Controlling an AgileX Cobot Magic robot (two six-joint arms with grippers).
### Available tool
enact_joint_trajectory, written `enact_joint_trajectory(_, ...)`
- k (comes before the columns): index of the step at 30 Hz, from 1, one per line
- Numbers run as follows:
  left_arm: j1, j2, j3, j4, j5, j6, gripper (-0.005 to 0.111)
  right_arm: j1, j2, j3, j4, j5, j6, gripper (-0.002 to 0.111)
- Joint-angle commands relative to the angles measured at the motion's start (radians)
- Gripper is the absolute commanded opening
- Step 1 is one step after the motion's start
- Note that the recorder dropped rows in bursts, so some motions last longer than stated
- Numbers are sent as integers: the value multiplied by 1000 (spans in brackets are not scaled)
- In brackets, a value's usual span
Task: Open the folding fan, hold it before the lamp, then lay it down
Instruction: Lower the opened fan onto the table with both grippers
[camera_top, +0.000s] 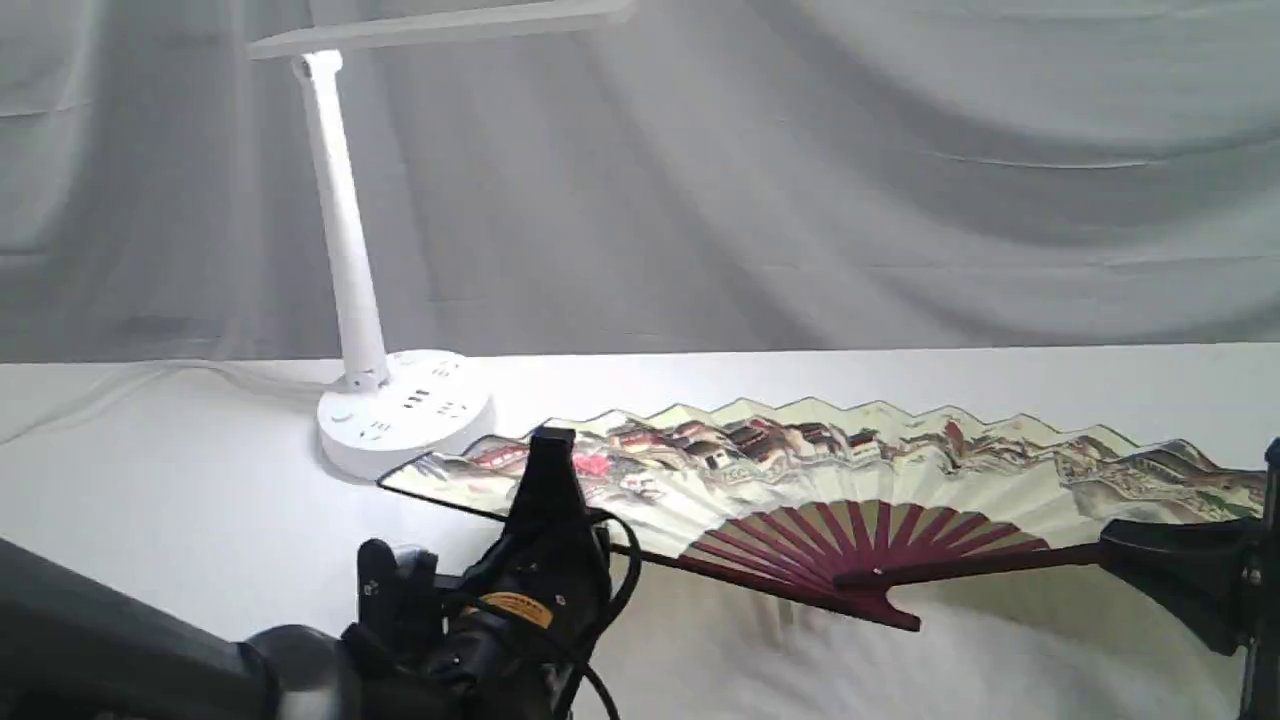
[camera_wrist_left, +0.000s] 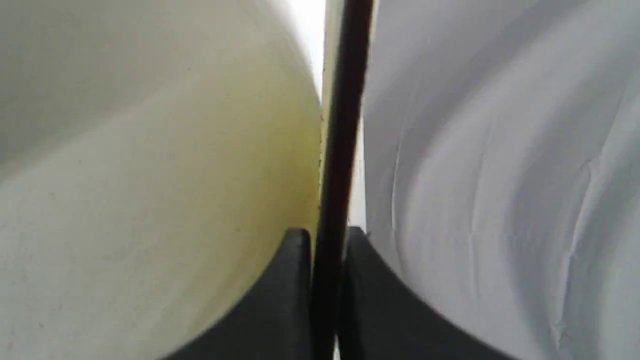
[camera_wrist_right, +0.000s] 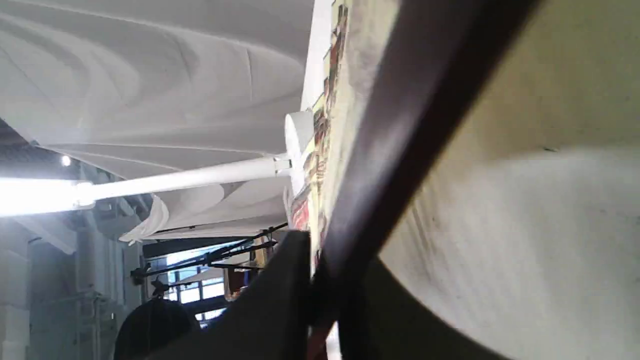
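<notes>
Lamp: white plastic desk lamp (camera_top: 345, 260), upright.
Fan: pleated cream paper folding fan (camera_top: 800, 460), maroon ribs, spread open, just beside lamp base.

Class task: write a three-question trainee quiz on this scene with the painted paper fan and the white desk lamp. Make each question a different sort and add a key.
1. True or false: the large pleated cream paper folding fan with dark maroon wooden ribs is spread open.
2. Of the left gripper and the right gripper, which is shut on an outer rib of the fan? A: left only. B: right only. C: both.
3. Fill the gap: in the exterior view, the white plastic desk lamp stands nearer the fan's ____ end.
Key: 1 true; 2 C; 3 left.
</notes>
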Motion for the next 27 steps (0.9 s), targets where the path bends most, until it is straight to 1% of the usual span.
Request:
enact_joint_trajectory(1,1,12,-13,25,-43,-25,0,-6,5,3,-15,-75,-54,0)
enact_joint_trajectory(4,1,12,-13,25,-43,-25,1,-6,5,-2,-15,-102,-54,0)
enact_joint_trajectory(7,1,14,-30,25,-40,-23,6,-6,5,-14,-15,-119,-54,0)
enact_joint_trajectory(12,6,52,-103,38,-36,-16,14,-6,5,-14,-15,-192,-54,0)
enact_joint_trajectory(16,6,96,-153,41,-33,-16,17,-6,5,-14,-15,-239,-54,0)
enact_joint_trajectory(20,6,120,-175,45,-32,-15,20,-6,5,-14,-15,-284,-58,0)
enact_joint_trajectory(22,6,124,-175,45,-32,-15,23,-6,5,-14,-15,-305,-73,0)
enact_joint_trajectory(27,6,129,-175,45,-32,-13,34,-6,5,-14,-15,-306,-91,0)
